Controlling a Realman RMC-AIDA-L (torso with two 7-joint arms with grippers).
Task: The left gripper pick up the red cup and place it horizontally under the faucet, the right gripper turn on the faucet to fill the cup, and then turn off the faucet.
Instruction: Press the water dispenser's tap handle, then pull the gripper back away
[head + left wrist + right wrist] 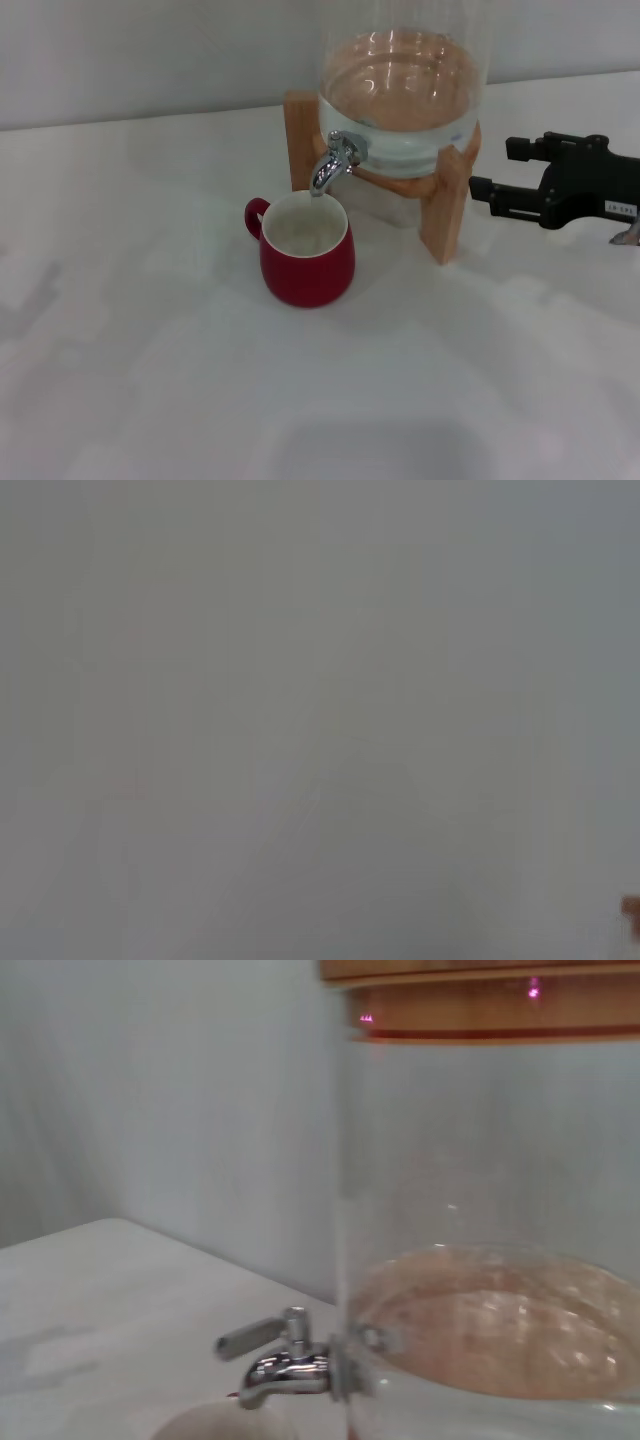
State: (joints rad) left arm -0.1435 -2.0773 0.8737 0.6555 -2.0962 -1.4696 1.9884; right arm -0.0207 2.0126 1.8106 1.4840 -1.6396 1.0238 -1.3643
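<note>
Red cup [306,250] seen upright on counter [150,350], rim directly beneath faucet [335,160] spout; placing step judged done. Right end effector [500,172] held beside dispenser stand [447,205], fingers spread, nothing gripped, well apart from lever. Left end effector not seen. Step in hand judged: faucet opening. Next move: reach across to lever [250,1337], turn needed.

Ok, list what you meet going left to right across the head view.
red cup → faucet → glass dispenser on its wooden stand → right gripper, fingers open, off to the side of the stand. The left gripper is not in view.
</note>
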